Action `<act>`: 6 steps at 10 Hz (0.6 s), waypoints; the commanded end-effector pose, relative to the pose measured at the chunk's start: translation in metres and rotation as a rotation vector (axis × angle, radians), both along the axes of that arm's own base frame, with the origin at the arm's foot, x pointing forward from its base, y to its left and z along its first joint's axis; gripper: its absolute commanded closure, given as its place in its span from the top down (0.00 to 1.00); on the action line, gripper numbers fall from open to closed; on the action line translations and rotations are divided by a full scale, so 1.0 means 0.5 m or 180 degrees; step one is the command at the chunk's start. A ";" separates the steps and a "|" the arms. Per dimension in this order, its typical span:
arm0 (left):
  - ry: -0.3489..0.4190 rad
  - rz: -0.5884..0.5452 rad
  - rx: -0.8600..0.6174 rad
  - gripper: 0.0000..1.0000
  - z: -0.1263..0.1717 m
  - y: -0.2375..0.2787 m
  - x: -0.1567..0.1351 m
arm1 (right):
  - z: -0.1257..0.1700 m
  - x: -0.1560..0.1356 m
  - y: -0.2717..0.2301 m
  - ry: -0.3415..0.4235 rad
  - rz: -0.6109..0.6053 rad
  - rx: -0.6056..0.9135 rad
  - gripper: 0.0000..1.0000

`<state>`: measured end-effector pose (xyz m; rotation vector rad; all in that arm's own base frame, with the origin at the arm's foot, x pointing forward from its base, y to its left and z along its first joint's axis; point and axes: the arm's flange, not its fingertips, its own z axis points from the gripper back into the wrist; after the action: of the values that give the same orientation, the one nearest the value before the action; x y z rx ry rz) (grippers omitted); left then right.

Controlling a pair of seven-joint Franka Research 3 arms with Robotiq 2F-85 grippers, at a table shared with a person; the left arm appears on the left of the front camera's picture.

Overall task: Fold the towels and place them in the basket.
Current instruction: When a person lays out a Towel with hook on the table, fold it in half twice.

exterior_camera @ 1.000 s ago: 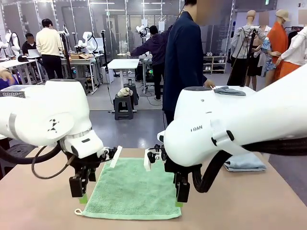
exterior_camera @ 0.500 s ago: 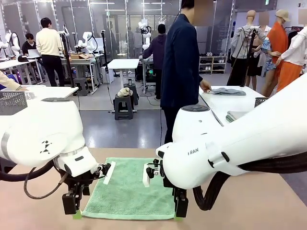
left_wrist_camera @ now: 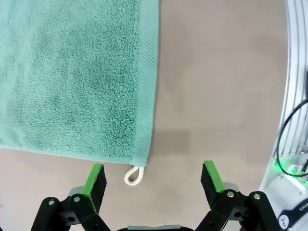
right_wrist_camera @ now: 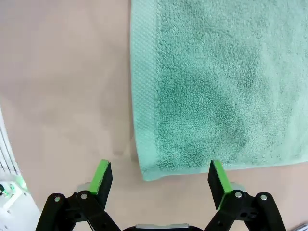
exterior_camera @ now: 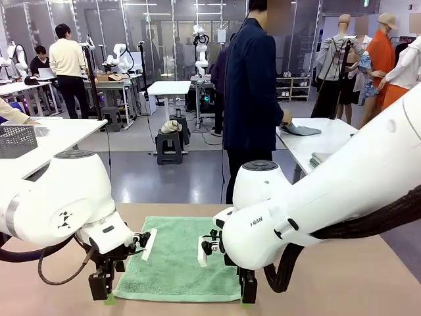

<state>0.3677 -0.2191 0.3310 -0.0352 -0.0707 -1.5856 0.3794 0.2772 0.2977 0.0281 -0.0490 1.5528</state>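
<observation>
Two pairs of jaws, left and right, both wide open and empty, are lower than a second ago, a near corner of the flat towel (exterior_camera: 177, 260) lying between each pair on the tabletop (exterior_camera: 355, 286), so the folding pinch seems next.

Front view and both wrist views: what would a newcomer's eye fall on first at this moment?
A green towel lies spread flat on the tan table, in the middle foreground. Both white arms hang low over its near edge, with the open left gripper at the corner with the white loop and the open right gripper straddling the other near corner. A person in a dark coat stands beyond the table's far edge.
</observation>
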 end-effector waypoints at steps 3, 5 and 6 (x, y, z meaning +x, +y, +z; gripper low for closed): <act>-0.0090 -0.0116 0.0033 1.00 -0.031 0.005 0.011 | -0.013 0.006 0.013 -0.0061 -0.0117 -0.0083 1.00; -0.0108 -0.0147 0.0027 1.00 -0.039 0.005 0.013 | -0.019 0.003 0.016 -0.0053 -0.0136 -0.0083 1.00; -0.0133 -0.0188 0.0008 1.00 -0.041 0.005 0.014 | -0.019 0.002 0.017 -0.0043 -0.0134 -0.0085 1.00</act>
<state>0.3724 -0.2199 0.3155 -0.0300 -0.0713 -1.6179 0.3796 0.2811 0.2919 0.0151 -0.0339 1.5294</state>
